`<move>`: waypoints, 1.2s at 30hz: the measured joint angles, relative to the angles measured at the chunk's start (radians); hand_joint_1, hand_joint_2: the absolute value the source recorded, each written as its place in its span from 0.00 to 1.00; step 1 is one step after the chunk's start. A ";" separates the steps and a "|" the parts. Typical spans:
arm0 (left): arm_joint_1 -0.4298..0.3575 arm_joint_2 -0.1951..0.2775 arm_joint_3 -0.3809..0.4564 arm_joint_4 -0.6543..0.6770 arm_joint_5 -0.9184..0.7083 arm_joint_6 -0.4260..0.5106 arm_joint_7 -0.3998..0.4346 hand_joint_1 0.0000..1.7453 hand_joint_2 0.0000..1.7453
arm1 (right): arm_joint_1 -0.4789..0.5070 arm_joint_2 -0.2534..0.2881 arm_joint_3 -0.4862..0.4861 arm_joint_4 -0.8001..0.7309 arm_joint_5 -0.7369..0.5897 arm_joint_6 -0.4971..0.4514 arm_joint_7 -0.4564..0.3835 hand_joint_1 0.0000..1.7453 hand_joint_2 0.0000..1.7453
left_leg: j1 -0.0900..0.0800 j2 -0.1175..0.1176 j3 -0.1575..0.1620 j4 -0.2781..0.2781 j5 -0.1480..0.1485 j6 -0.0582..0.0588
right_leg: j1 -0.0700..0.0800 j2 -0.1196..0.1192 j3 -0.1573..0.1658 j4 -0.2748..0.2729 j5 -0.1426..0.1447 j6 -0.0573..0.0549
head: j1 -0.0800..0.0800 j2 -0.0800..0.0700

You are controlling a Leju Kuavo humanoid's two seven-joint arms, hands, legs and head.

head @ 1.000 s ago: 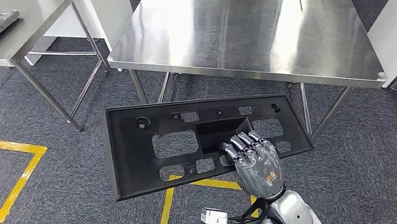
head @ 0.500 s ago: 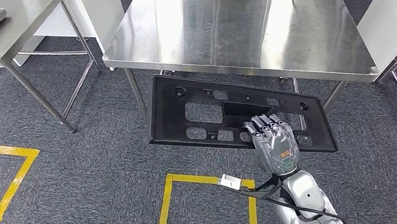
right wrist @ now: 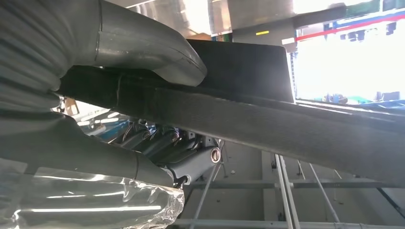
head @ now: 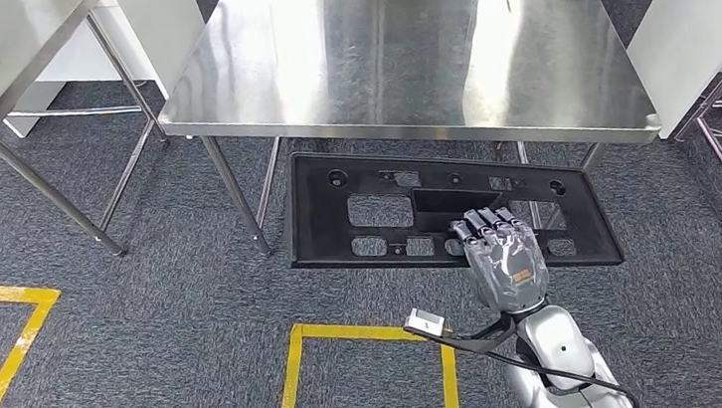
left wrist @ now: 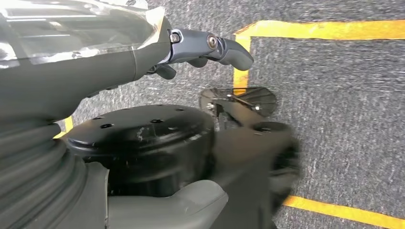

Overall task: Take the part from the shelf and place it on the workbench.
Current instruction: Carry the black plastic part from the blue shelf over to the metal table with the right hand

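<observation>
The steel workbench [head: 402, 50] stood ahead. The black part [head: 339, 228] hung level just below its near edge, above grey carpet [head: 148, 314]. The right hand [head: 505, 262] grasped the part at its central opening. The left hand [left wrist: 157, 57] hung with nothing in it, fingers loosely apart.

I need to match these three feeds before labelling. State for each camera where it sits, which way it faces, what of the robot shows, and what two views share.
Head view: high on the body, facing forward and down at the stainless steel workbench and grey carpet; the right hand holds the flat black plastic part with cut-outs.
Left wrist view: behind the left hand, facing the carpet and yellow floor tape; dark body parts show.
Right wrist view: behind the right hand, facing along the part toward the workbench legs.
Shared: head and right wrist views show that part held.
</observation>
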State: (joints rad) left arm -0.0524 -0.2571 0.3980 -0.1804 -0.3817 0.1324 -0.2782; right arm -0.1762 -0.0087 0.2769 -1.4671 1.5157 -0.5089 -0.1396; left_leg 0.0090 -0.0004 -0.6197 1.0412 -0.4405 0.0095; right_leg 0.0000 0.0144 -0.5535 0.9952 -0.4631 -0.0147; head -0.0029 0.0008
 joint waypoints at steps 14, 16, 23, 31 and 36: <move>0.001 0.002 -0.002 0.000 -0.004 -0.005 0.005 0.00 1.00 | -0.049 -0.014 -0.004 0.060 0.018 0.018 0.006 1.00 1.00 | 0.018 0.000 0.057 -0.056 -0.015 0.014 | -0.046 -0.017 -0.111 0.127 -0.006 0.088 | 0.006 0.000; 0.000 0.004 -0.002 0.000 -0.001 -0.005 0.006 0.00 1.00 | -0.065 -0.012 -0.002 0.074 0.019 0.021 0.006 1.00 1.00 | 0.017 0.000 0.057 -0.043 -0.031 -0.005 | -0.052 -0.022 -0.068 0.037 0.027 0.093 | 0.010 0.000; -0.001 0.007 0.000 0.000 0.017 0.007 0.007 0.00 1.00 | -0.094 0.001 0.005 0.101 0.022 0.033 0.009 1.00 1.00 | 0.026 0.003 -0.002 0.110 -0.111 -0.023 | -0.038 -0.010 -0.040 0.032 0.005 0.029 | -0.002 0.000; 0.001 0.007 0.012 0.000 0.031 0.023 0.008 0.00 1.00 | -0.117 0.017 0.028 0.129 0.023 0.049 0.012 1.00 1.00 | -0.015 0.001 -0.046 0.034 0.016 0.054 | -0.002 -0.001 0.011 0.028 -0.039 0.007 | -0.001 0.000; 0.001 0.001 0.017 0.000 0.038 0.027 0.008 0.00 1.00 | -0.132 0.023 0.036 0.135 0.024 0.053 0.013 1.00 1.00 | -0.023 0.006 0.009 -0.039 0.012 0.070 | 0.003 -0.002 0.025 0.047 -0.043 0.035 | -0.003 0.000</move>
State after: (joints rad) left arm -0.0514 -0.2561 0.4154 -0.1803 -0.3435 0.1597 -0.2706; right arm -0.3077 0.0144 0.3124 -1.3318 1.5394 -0.4554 -0.1267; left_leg -0.0141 0.0057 -0.6109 1.0022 -0.4282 0.0796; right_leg 0.0025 0.0119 -0.5281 1.0424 -0.5056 0.0202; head -0.0061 0.0008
